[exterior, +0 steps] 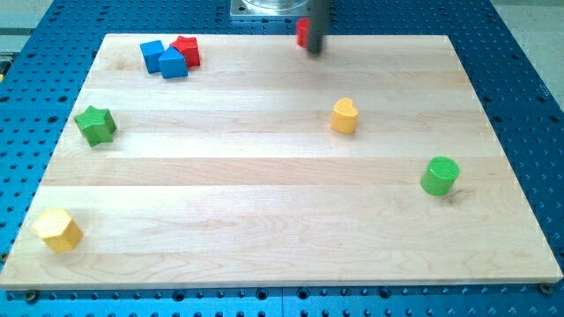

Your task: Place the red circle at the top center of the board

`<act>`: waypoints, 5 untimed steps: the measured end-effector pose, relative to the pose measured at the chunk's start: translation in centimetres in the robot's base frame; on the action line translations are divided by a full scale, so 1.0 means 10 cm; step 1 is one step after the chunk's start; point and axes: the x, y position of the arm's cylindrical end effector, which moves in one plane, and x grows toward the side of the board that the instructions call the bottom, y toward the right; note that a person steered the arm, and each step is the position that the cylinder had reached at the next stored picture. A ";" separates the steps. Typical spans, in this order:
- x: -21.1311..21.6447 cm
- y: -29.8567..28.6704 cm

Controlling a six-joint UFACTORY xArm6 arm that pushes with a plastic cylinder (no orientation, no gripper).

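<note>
A red block (302,33), too hidden to make out its shape, sits at the top centre edge of the wooden board (264,194). My rod comes down from the view's top, and my tip (315,51) rests on the board just right of and below this block, touching or almost touching it. The rod covers the block's right side.
Two blue blocks (162,59) and another red block (187,50) cluster at the top left. A green star (95,124) lies at the left, a yellow hexagon (58,229) at the bottom left. A yellow heart (345,115) sits right of centre, a green cylinder (440,175) at the right.
</note>
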 end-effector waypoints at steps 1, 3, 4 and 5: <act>-0.15 0.32; -0.26 0.26; -0.27 0.30; -0.26 0.45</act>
